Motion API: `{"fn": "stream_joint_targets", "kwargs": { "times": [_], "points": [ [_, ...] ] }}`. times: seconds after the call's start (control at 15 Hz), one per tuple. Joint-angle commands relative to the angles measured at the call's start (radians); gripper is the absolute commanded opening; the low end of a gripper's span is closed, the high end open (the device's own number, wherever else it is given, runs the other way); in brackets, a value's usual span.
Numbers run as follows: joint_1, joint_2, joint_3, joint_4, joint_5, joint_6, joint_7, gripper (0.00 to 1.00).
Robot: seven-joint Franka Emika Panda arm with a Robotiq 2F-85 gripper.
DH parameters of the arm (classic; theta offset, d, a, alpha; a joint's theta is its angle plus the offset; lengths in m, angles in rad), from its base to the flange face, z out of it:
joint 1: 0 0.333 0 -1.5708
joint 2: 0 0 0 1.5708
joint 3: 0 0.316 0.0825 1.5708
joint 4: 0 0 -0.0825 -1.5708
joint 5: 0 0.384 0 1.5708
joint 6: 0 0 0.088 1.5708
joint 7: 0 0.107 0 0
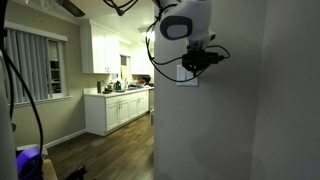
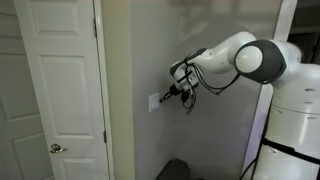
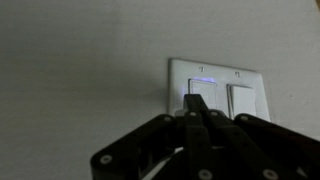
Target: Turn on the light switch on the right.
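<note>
In an exterior view, the arm (image 1: 185, 25) is reaching in from above toward a pale wall, and the gripper (image 1: 190, 68) is sitting right at the white wall plate (image 1: 187, 76). The dark fingers are covering part of the plate, so the two paddles cannot be told apart here, nor can the finger gap. White kitchen cabinets (image 1: 118, 108) are showing far behind, to the side.

In an exterior view, the arm (image 2: 240, 60) is stretching across toward the wall beside a white door (image 2: 60, 80). The gripper (image 2: 166, 96) is pointing its tips at the wall plate (image 2: 154, 102), touching it or just off it; which one is too small to tell.

In the wrist view, the gripper (image 3: 198, 108) is coming up from the bottom edge with its fingers (image 3: 190, 112) drawn together, nothing between them. The tips are lying over the lower part of the left paddle (image 3: 216, 98). The light switch (image 3: 243, 100), the left-hand paddle of the wall plate (image 3: 215, 68) in this view, is just under the fingertips, partly covered by them. A faint bluish glow is showing above the left paddle.
</note>
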Motion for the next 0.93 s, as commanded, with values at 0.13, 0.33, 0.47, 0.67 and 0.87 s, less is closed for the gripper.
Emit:
{"fn": "stream_joint_targets", "kwargs": {
  "times": [0.13,0.33,0.47,0.67,0.87],
  "points": [
    [-0.054,-0.015,0.059,-0.001,0.032,-0.046,-0.055,0.0],
    [-0.034,-0.02,0.058,-0.003,0.111,0.005,-0.146,0.0],
    [-0.034,-0.015,0.056,0.0,0.149,0.01,-0.197,0.0],
    [-0.062,-0.011,0.07,0.002,0.103,-0.026,-0.172,0.0],
    [-0.083,-0.026,0.051,0.002,-0.105,-0.17,-0.009,0.0]
  ]
}}
